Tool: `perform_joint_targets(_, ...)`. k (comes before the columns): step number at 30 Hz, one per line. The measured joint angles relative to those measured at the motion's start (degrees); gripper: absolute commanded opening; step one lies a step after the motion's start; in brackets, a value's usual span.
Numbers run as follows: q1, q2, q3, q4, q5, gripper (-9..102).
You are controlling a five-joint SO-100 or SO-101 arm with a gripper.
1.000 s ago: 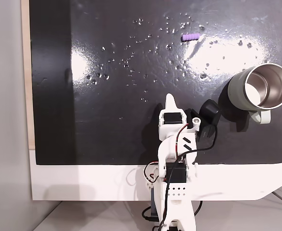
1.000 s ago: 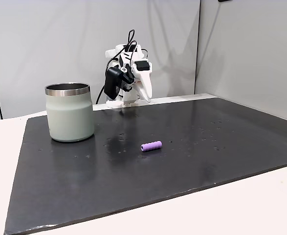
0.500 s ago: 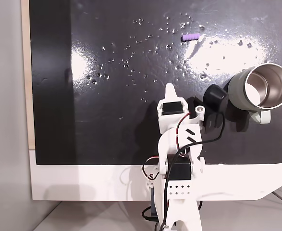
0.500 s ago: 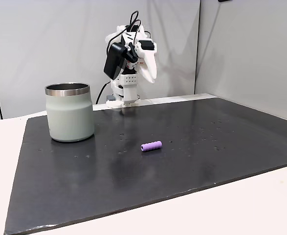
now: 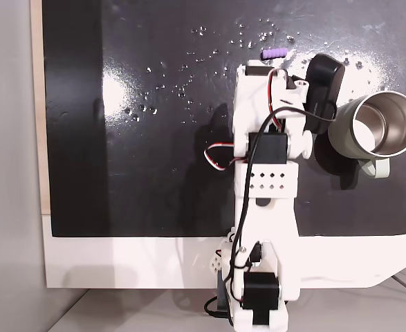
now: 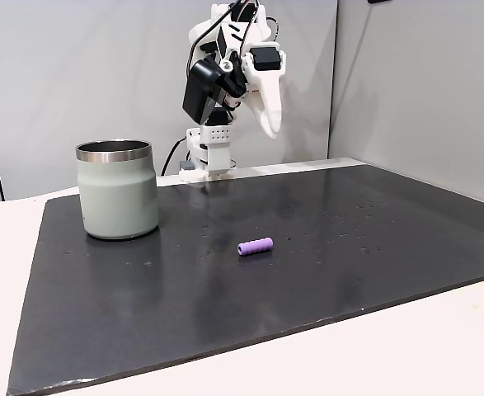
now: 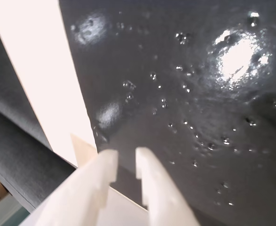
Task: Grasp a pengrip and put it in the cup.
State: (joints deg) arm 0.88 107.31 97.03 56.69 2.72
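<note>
Your white two-finger gripper (image 7: 126, 165) is nearly closed, empty, and high above the dark glossy surface (image 6: 373, 239). You must open it before descending, or the fingertips will knock away the small purple ribbed pengrip (image 6: 255, 246). It lies on its side, long axis roughly parallel to the surface's front edge, well apart from the pale grey-green steel-lined cup (image 6: 117, 190).
</note>
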Motion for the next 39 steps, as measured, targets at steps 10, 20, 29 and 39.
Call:
perform_joint_targets(10,0.18,-24.87,-24.08,13.62,-2.29,5)
perform_joint_targets(20,4.04,-42.28,-43.68,21.97,-1.23,20)
perform_joint_targets(29,5.45,-55.28,-61.17,28.13,-0.18,19)
perform_joint_targets(39,5.45,-64.6,-70.75,30.41,0.18,19)
